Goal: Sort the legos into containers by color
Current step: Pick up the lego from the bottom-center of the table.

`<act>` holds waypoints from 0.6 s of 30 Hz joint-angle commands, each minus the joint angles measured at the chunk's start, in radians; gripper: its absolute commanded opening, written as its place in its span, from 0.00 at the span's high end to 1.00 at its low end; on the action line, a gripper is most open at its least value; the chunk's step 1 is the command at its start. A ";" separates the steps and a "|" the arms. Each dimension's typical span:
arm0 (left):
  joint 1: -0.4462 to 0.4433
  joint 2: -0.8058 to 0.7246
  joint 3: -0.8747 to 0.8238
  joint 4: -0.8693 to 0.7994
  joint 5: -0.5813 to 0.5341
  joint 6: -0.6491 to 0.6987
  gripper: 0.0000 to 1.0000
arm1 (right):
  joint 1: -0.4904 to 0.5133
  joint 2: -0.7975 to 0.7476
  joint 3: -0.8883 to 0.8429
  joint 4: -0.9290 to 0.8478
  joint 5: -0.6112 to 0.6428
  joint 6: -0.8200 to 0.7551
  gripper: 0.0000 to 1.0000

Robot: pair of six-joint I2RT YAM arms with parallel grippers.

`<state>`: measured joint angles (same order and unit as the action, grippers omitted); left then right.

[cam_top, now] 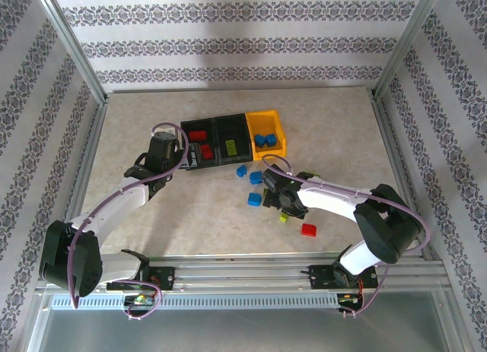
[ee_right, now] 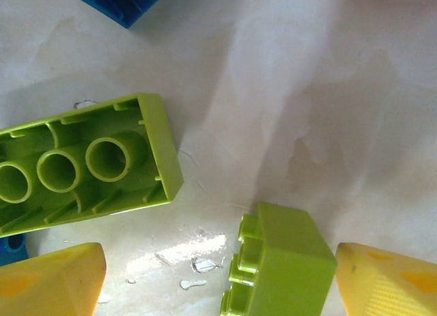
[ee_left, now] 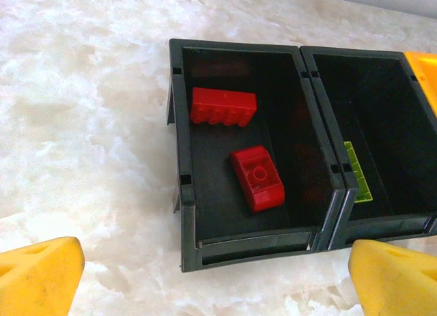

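Although the right gripper (ee_right: 218, 283) is held low over the table (ee_right: 328, 91), nothing is clamped in it: its yellow fingertips (ee_right: 51, 282) are spread wide. A small lime brick (ee_right: 280, 268) lies on its side between them, studs turned sideways, just beside one tip; whether they touch cannot be told. Next to it a long lime brick (ee_right: 89, 166) is turned upside down, so that the hollow underside, round tubes and thin ribs are shown. A blue brick (ee_right: 119, 2) is cut by the top edge. The plastic is glossy and sharp-cornered; the table is pale, marbled and faintly shiny.

From above, the legos are seen partly sorted. The bins are open, rectangular and thin-walled, joined in a row at mid-table. In the left black bin (ee_left: 235, 46) two red pieces are held: a long studded brick (ee_left: 223, 106) and a sloped brick (ee_left: 257, 177) with one stud. A flat lime piece (ee_left: 356, 173) lies in the middle black bin (ee_left: 382, 84). Blue pieces (cam_top: 265, 140) are kept in the yellow bin (cam_top: 264, 121).

Loose blue bricks (cam_top: 254, 199) lie in front of the bins, and a red brick (cam_top: 308, 229) lies nearer the arms.

The left gripper (ee_left: 215, 278) is held released and empty over the table — its blunt yellow tips are set wide apart at the near end of the left black bin.
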<state>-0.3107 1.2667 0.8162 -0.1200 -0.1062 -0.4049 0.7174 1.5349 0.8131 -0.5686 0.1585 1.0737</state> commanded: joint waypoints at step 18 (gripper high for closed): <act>0.015 -0.034 -0.007 -0.022 -0.028 -0.006 0.00 | 0.007 -0.010 -0.019 -0.044 -0.032 -0.007 0.71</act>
<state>-0.3099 1.2659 0.8135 -0.1211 -0.1104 -0.4049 0.7181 1.5345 0.7914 -0.5838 0.1158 1.0695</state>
